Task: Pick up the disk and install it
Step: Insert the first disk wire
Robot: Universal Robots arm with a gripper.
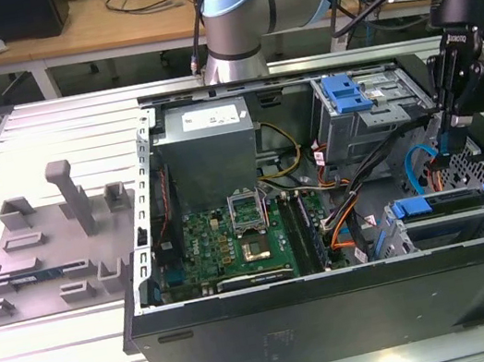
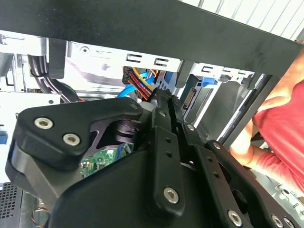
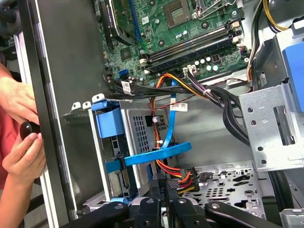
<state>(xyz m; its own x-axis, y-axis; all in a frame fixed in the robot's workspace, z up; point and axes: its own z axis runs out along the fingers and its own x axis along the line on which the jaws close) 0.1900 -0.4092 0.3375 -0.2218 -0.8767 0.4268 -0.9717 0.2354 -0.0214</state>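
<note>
Already slotted in, the disk (image 1: 443, 204) sits close beside the claw (image 1: 449, 144).

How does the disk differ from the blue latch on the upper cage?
The disk shows a long, narrow blue bracket; the blue latch is squarish. The disk sits low in the case; the latch tops a grey cage, farther back. Both have bright blue plastic.

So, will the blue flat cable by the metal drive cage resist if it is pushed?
Probably not much: the blue flat cable is thin and hangs in a loose curve, so it likely flexes aside. One end seems plugged in, so hard pulling may strain it.
</note>
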